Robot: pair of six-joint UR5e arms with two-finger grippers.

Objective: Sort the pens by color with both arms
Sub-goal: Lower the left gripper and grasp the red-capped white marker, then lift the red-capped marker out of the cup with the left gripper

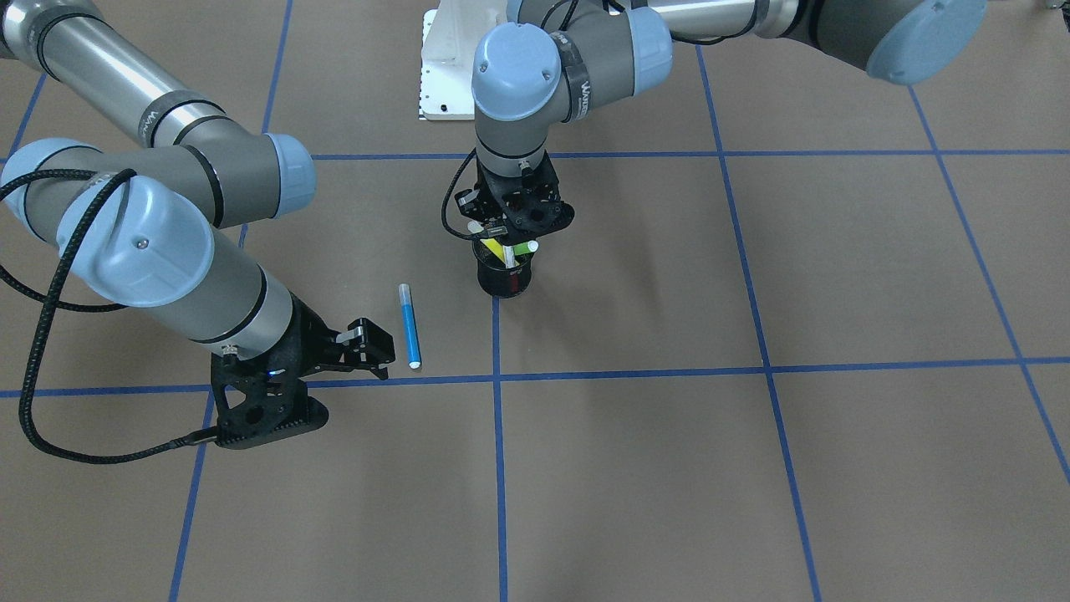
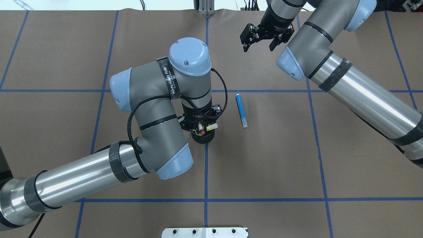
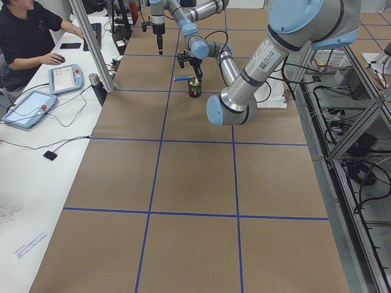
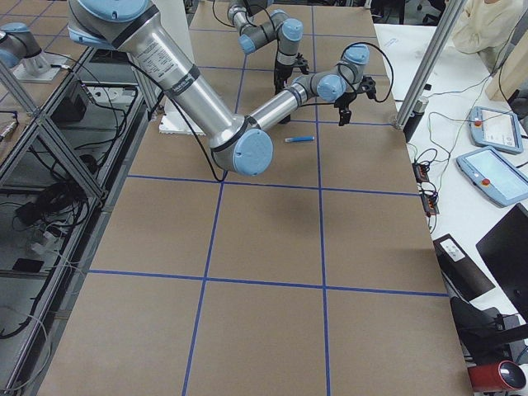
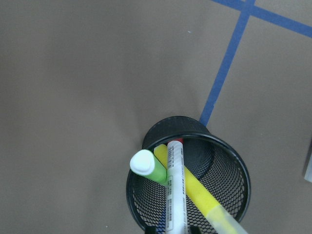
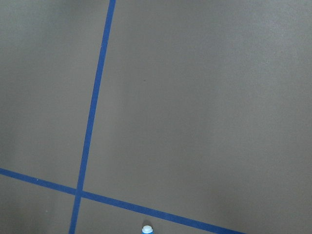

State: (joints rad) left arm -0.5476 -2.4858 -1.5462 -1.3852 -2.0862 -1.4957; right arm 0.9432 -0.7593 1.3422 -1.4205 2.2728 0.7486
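Lying flat on the brown table, the blue pen sits left of centre in the front-facing view. Its long axis runs nearly straight up the frame, clear-capped end uppermost, white end just above a blue tape line. The right gripper hangs just left of it, fingers spread, holding nothing. The left gripper hovers over a black mesh cup at centre holding a yellow pen, a green pen and a white pen; whether its fingers pinch one I cannot tell. An operator sits at a white desk.
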